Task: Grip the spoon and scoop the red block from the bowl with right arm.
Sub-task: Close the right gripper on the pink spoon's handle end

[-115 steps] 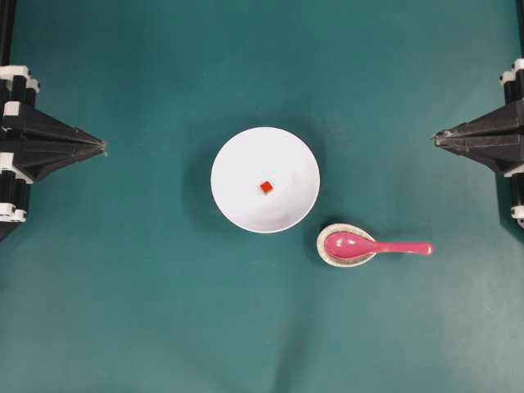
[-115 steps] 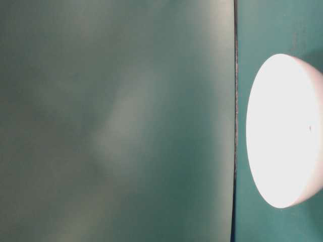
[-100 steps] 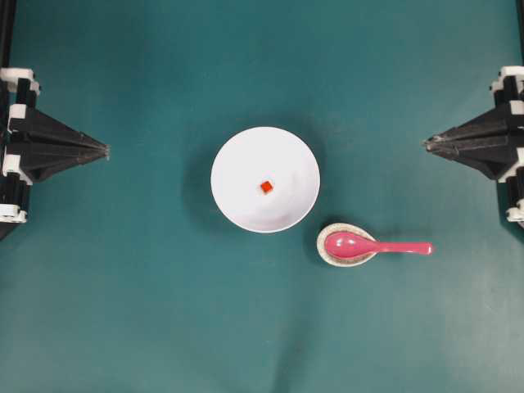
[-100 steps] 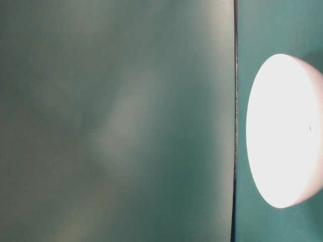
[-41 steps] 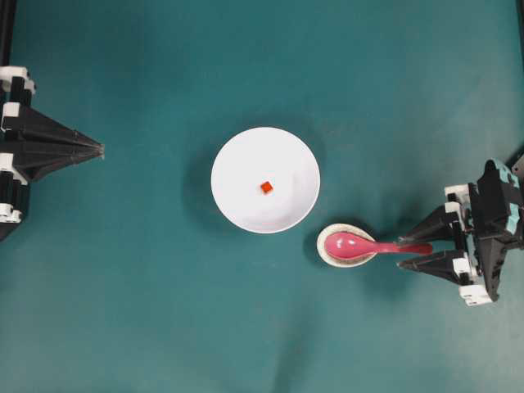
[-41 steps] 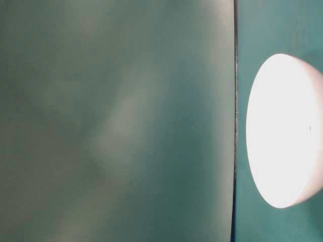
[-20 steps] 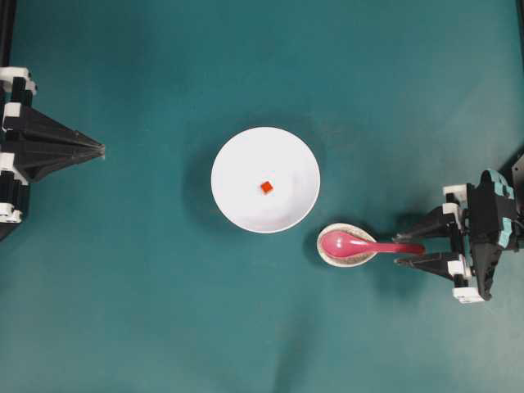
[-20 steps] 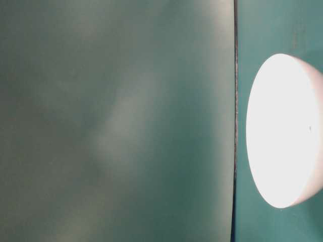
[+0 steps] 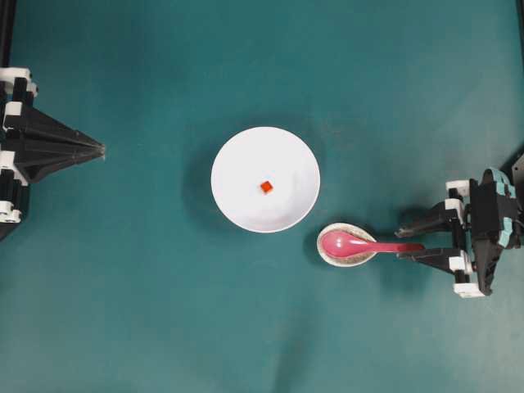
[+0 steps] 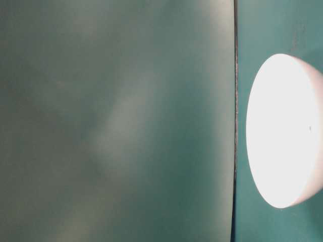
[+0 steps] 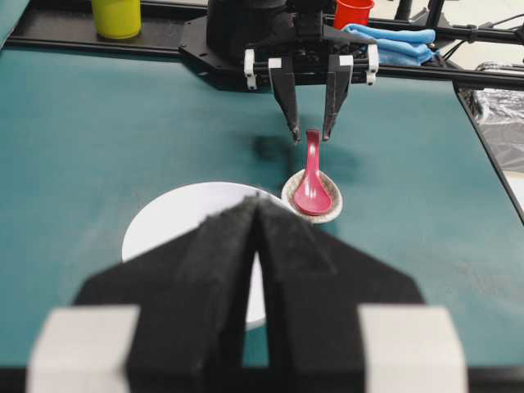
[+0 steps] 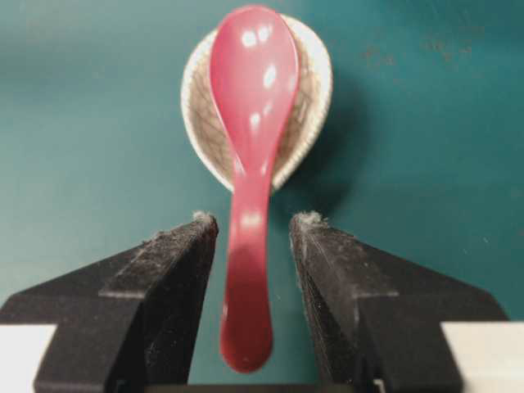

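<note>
Teal desk (image 9: 164, 311) covered the whole overhead view, matte, with faint scuffs. In the left wrist view a black rail ran along the far edge of the desk, with a yellow cup (image 11: 116, 16), a red cup (image 11: 353, 11) and a blue cloth (image 11: 393, 41) behind it. The table-level view was mostly a blurred grey-green plane beside an overexposed white bowl side – little else could be read there.

White bowl (image 9: 265, 179) sat near the desk centre, the red block (image 9: 266, 187) inside it, roughly in the middle of the bowl floor. Just beside the bowl, to its lower right in the overhead view, sat a small speckled dish (image 9: 347, 245); the 2 dishes were near each other, contact could not be told. The spoon (image 9: 368, 245) lay with its scoop in the speckled dish and its handle sticking out toward the right edge of the view.

Right tool (image 9: 406, 239) was released – jaws spread, 1 finger on each side of the handle end. In the right wrist view the handle ran between the 2 fingers (image 12: 176, 278) with a gap visible on both sides.

Left tool (image 9: 100, 150) was clenched, its fingers meeting in a point, well apart from the bowl at the left edge.
</note>
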Controlling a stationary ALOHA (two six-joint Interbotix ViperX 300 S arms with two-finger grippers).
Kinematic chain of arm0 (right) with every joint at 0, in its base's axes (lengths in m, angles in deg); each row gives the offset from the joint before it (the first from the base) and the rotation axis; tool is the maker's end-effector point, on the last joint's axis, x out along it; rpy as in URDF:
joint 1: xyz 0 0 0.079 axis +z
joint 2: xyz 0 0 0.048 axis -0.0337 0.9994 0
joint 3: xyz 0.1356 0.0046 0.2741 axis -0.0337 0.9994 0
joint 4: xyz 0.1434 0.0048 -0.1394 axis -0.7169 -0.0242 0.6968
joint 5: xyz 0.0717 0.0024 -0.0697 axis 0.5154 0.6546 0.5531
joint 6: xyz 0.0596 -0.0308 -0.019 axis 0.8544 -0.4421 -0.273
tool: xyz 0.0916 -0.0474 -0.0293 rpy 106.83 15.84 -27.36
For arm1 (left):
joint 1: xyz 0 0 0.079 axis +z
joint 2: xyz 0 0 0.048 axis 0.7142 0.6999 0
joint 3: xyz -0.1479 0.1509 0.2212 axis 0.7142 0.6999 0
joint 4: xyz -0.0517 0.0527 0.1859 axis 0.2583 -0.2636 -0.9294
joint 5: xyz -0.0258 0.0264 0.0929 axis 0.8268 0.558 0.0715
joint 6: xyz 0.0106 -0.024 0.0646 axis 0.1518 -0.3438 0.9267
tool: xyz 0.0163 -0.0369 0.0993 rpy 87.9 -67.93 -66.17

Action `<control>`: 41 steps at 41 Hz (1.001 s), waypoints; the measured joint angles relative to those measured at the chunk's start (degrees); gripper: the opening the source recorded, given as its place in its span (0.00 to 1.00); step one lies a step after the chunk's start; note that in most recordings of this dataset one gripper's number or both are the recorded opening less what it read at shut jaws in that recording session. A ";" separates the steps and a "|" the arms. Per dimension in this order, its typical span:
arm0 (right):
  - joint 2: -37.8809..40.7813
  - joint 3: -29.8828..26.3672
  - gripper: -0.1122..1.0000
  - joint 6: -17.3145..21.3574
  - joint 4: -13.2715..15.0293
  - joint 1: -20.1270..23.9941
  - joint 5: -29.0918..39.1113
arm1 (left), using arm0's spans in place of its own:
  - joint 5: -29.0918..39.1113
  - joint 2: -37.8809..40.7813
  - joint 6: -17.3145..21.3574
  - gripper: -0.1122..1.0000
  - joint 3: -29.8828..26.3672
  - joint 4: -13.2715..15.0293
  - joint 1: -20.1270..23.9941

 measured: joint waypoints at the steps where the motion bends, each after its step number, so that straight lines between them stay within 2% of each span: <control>1: 0.09 0.00 0.54 0.00 0.00 0.00 0.00 | -0.09 0.00 0.00 0.10 0.00 0.00 0.00; 8: 2.46 0.00 0.54 0.53 -0.09 0.18 -0.09 | 0.00 0.00 -0.18 0.10 0.00 0.00 -0.09; 15: 5.80 -0.53 0.54 3.25 -0.09 1.14 -0.53 | 0.35 0.00 -1.76 0.10 0.00 -0.09 0.00; 25: 8.35 0.44 0.54 6.59 -0.09 2.37 -5.45 | 2.02 0.00 -3.34 0.10 0.00 0.00 0.00; 41: 8.35 0.62 0.53 6.68 -0.18 2.46 -6.94 | 2.11 0.00 -3.43 0.10 0.00 -0.09 0.09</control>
